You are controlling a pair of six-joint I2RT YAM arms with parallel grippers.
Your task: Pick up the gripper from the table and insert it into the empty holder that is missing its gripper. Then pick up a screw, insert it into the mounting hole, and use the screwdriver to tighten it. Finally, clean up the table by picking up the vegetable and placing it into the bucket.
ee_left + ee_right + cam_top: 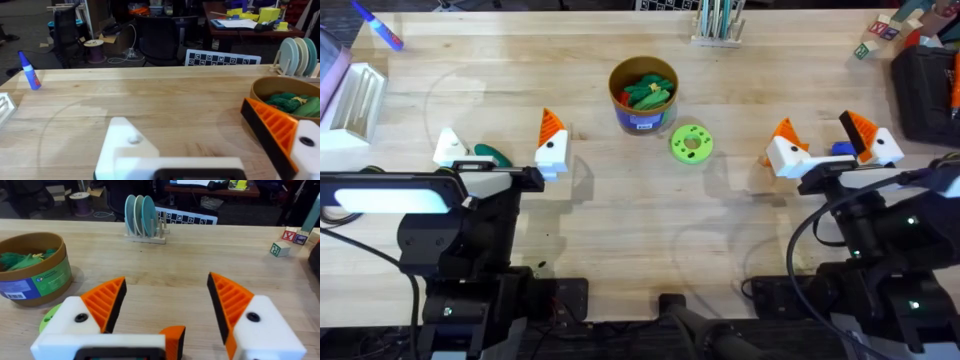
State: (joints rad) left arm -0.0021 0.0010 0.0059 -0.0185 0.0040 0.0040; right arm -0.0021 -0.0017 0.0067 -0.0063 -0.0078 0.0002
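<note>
My left gripper is open over the table's left side; one finger is a bare white block and the other carries an orange ribbed pad. A dark green vegetable lies on the table between its fingers. The bucket, yellow-rimmed with a blue label, stands at centre back with green toy pieces inside; its rim and wall face the wrists. At the right my right gripper is open, both fingers orange-padded. The loose gripper lies between them, and the empty holder is my left gripper's bare white finger; the screw and screwdriver are out of view.
A light green disc sits just right of the bucket. At the back edge are a blue-pink marker, a plate rack and toy blocks. A white rack lies far left and a black case far right.
</note>
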